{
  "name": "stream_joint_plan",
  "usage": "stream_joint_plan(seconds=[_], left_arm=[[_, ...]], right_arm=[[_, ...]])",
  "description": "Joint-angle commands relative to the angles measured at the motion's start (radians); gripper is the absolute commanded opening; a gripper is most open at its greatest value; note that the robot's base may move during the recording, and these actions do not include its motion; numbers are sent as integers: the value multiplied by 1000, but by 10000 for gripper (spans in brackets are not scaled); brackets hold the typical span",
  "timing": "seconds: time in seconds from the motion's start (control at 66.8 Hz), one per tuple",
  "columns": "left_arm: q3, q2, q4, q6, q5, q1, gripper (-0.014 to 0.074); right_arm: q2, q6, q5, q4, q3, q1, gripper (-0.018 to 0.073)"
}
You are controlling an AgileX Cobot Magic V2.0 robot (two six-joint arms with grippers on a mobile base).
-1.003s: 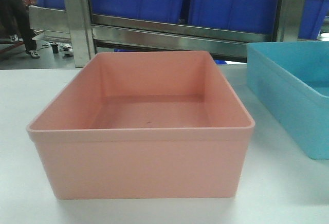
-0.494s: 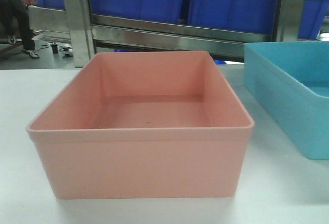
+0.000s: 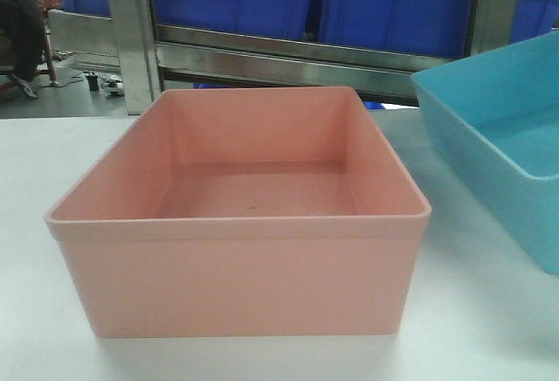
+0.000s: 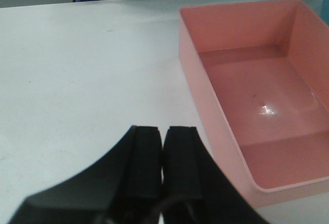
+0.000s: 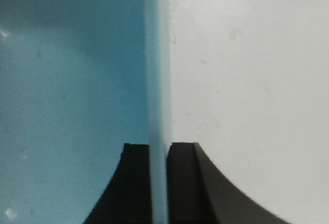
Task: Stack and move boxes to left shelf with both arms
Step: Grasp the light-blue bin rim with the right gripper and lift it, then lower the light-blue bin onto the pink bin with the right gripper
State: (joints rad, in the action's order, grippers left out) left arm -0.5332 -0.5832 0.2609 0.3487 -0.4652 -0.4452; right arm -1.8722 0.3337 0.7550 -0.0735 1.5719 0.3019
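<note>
The salmon pink box (image 3: pixel 240 224) stands open and empty on the white table, in the middle of the front view; it also shows at the right of the left wrist view (image 4: pixel 257 95). The turquoise box (image 3: pixel 507 136) is at the right, tilted, its right side raised. My right gripper (image 5: pixel 159 149) is shut on the turquoise box's wall (image 5: pixel 157 80), one finger inside and one outside. My left gripper (image 4: pixel 162 131) is shut and empty, over bare table to the left of the pink box. The steel shelf rail (image 3: pixel 297 58) runs behind the table.
Dark blue bins (image 3: pixel 393 1) sit on the rack behind the steel rail. A steel upright post (image 3: pixel 131 31) stands at the back left. A seated person (image 3: pixel 17 14) is at the far left background. The white tabletop (image 4: pixel 77 70) stretches left of the pink box.
The turquoise box has tilted and lifted on its right side and shifted slightly left toward the pink box. The pink box has not moved.
</note>
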Motion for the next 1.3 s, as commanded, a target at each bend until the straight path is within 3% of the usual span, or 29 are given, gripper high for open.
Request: stream_joint_plan(seconds=[0.0,0.27,0.479,0.659,0.899,1.003,1.198,1.288], left_arm=[[-28,2,3,-3,75,2,-10],[-28,2,-8,-3,73,2,-10],[-28,2,-40,-3,73,2,-10],[-28,2,-40,-3,73,2,-10],[-28,2,-40,-3,75,2,-10],[-28,2,-40,-3,75,2,-10],[-28,2,-40,-3,75,2,-10],[-28,2,-40,-3,75,2,-10]], right_arm=[[132,0,-17,-58,35,6,56],[329,-81,51,-118,35,1,56],[463,-118,125,-207,35,-45,56],[533,-281,182,-265,35,-128,56],[543,-532,221,-261,31,-349,56],[540,-667,211,-228,27,-457,56],[510,-1017,164,20,2,-662,56],[469,-1117,148,135,1,-742,56]])
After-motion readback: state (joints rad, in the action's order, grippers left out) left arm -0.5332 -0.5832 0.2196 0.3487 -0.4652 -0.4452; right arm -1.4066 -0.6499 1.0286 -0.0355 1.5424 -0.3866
